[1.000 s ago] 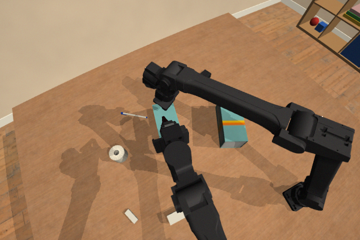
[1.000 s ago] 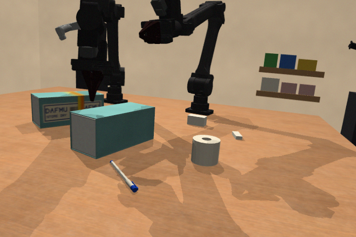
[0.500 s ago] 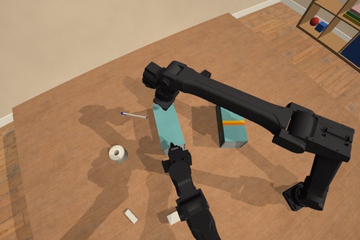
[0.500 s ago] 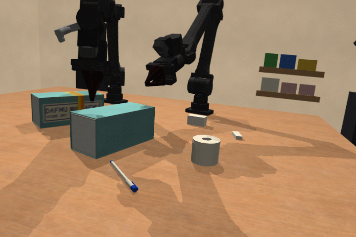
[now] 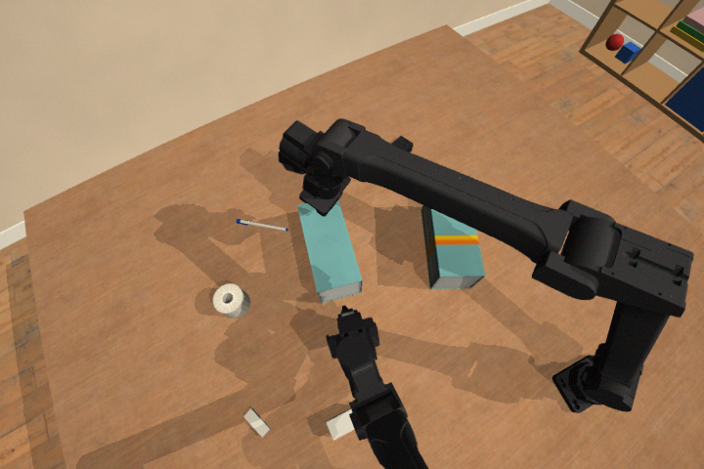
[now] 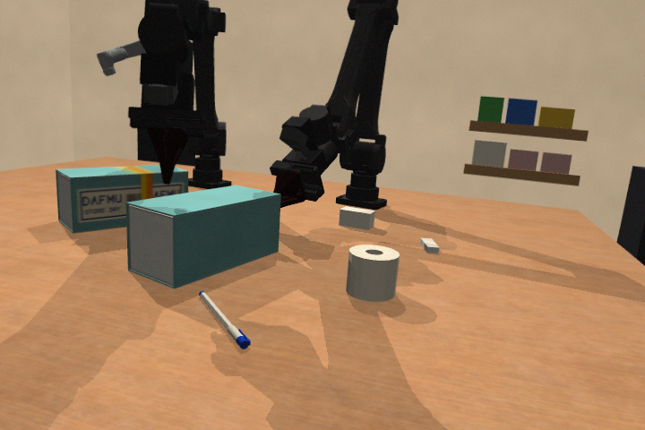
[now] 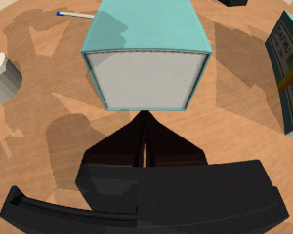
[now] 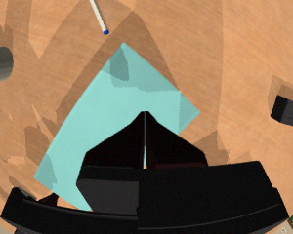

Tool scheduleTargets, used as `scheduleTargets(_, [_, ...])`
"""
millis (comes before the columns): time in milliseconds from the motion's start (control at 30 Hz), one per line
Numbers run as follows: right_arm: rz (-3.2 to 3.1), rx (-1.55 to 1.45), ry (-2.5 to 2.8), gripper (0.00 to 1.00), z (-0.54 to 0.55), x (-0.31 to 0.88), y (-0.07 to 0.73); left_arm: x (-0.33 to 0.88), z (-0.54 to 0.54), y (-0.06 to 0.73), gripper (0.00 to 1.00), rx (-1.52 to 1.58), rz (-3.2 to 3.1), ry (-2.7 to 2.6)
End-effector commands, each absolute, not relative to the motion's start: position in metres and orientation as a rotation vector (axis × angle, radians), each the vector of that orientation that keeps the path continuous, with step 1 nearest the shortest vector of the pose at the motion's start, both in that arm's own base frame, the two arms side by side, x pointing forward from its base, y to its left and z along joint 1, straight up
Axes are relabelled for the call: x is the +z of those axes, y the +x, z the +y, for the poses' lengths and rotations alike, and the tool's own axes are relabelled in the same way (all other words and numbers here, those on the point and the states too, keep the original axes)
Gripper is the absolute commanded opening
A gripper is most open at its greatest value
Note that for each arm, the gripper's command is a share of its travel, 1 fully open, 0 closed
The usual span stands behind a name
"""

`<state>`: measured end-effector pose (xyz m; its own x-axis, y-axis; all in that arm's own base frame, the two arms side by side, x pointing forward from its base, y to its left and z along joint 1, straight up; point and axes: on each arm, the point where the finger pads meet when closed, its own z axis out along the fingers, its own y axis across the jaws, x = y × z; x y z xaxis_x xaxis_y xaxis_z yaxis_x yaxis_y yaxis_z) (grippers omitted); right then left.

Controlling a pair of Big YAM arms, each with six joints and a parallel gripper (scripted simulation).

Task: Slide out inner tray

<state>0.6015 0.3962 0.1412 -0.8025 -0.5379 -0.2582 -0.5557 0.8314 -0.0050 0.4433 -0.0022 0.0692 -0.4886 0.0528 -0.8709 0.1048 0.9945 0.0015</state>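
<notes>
The plain teal slide box lies on the table; it also shows in the exterior view. Its grey tray end sits flush with the sleeve. My left gripper is shut and empty, its tips pointing at that grey end a short gap away, as the left wrist view shows. My right gripper is shut and empty, pointing down just above the box's top at the opposite end. The banded slide box lies parallel beside the plain one, under the right arm.
A blue-capped pen lies beside the plain box. A white roll stands further out. Two small white blocks lie near the left arm's base. A shelf unit stands off the table.
</notes>
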Motion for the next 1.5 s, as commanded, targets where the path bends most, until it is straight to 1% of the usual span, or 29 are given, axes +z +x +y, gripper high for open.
scheduleTargets(0, [2.739, 0.112, -0.836, 0.0, 0.401, 0.15, 0.616, 0.082, -0.01, 0.473, 0.0, -0.074, 2.017, 0.114])
scheduleTargets(533, [2.739, 0.112, -0.836, 0.0, 0.401, 0.15, 0.616, 0.065, -0.009, 0.478, 0.0, -0.068, 2.029, 0.117])
scheduleTargets(667, [2.783, 0.105, -0.821, 0.0, 0.396, 0.119, 0.607, 0.069, -0.009, 0.48, 0.0, -0.067, 2.02, 0.117])
scheduleTargets(1467, [2.769, 0.113, -0.819, 0.0, 0.402, 0.11, 0.613, 0.069, -0.009, 0.48, 0.0, -0.067, 2.019, 0.117])
